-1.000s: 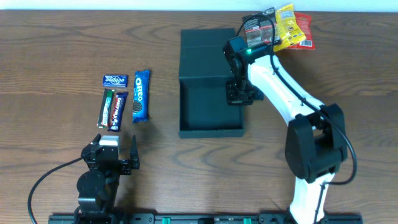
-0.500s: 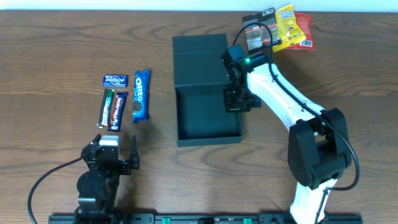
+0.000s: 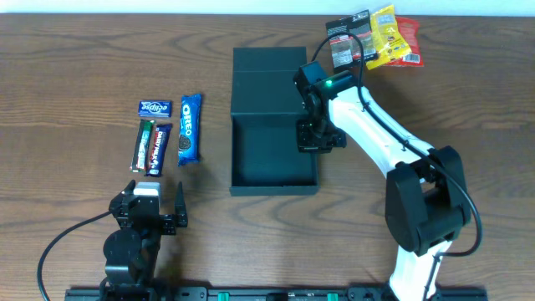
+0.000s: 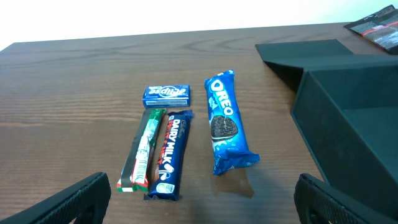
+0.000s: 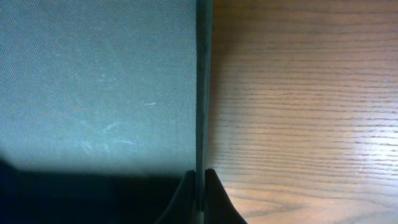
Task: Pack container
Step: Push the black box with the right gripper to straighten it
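Observation:
The container (image 3: 272,155), a dark teal-black box, lies in the middle of the table with its flap lid (image 3: 267,71) folded back on the far side. My right gripper (image 3: 316,138) is shut on the container's right wall, which shows as a thin edge (image 5: 200,93) running between the closed right gripper (image 5: 200,193). My left gripper (image 3: 155,201) hangs open near the front left, holding nothing. In the left wrist view the open left gripper (image 4: 202,208) faces the snacks, with the container (image 4: 354,112) at the right.
Left of the box lie an Oreo pack (image 3: 189,127), a Dairy Milk bar (image 3: 157,149), a green-and-red bar (image 3: 143,144) and a small Eclipse pack (image 3: 155,108). Black, yellow and red snack packets (image 3: 376,38) sit at the back right.
The container has slid left and a little toward the front, drawn by my right gripper on its right wall. The left arm has not moved.

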Available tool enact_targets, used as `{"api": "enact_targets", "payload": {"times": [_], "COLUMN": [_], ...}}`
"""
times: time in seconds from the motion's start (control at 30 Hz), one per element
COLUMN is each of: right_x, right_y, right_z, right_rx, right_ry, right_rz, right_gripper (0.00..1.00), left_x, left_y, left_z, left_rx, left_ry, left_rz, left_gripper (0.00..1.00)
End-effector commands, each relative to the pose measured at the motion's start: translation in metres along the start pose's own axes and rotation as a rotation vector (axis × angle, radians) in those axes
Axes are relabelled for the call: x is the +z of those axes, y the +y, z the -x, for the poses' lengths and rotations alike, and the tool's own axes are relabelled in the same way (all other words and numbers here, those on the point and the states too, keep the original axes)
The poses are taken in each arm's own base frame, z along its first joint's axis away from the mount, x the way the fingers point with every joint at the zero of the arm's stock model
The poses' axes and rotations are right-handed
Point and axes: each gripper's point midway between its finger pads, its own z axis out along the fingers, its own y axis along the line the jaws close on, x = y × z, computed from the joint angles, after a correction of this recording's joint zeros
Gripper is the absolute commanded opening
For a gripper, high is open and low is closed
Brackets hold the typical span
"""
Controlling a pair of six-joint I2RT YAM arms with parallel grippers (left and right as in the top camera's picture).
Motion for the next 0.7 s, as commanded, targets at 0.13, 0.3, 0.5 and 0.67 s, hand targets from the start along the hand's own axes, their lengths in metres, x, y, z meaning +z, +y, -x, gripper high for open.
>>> {"api": "enact_targets", "payload": {"times": [0.13,0.3,0.5,0.67], "right_x": [-0.006,-0.007,-0.021,-0.085], "right_y": [0.009,0.005,0.001,-0.002], "right_z": [-0.008,-0.005,0.007,0.048], "right_rx": [-0.015,-0.039,-0.016,-0.025], "right_ry": [-0.009,-0.015,-0.06,-0.268], "right_rz": [0.01,0.002,0.025,0.101], "right_gripper": [0.23,0.99,0.99,0.99], "left_x": [0.003,0.003,0.003,0.003], "left_y": [0.0,0.0,0.0,0.0], "left_z": [-0.011,-0.011,-0.011,-0.011], "left_rx": [0.014,0.014,0.014,0.014], "left_ry": [0.024,0.024,0.024,0.024], "left_rz": [0.0,0.0,0.0,0.0], "left_gripper": [0.95,0.95,0.95,0.96]}}
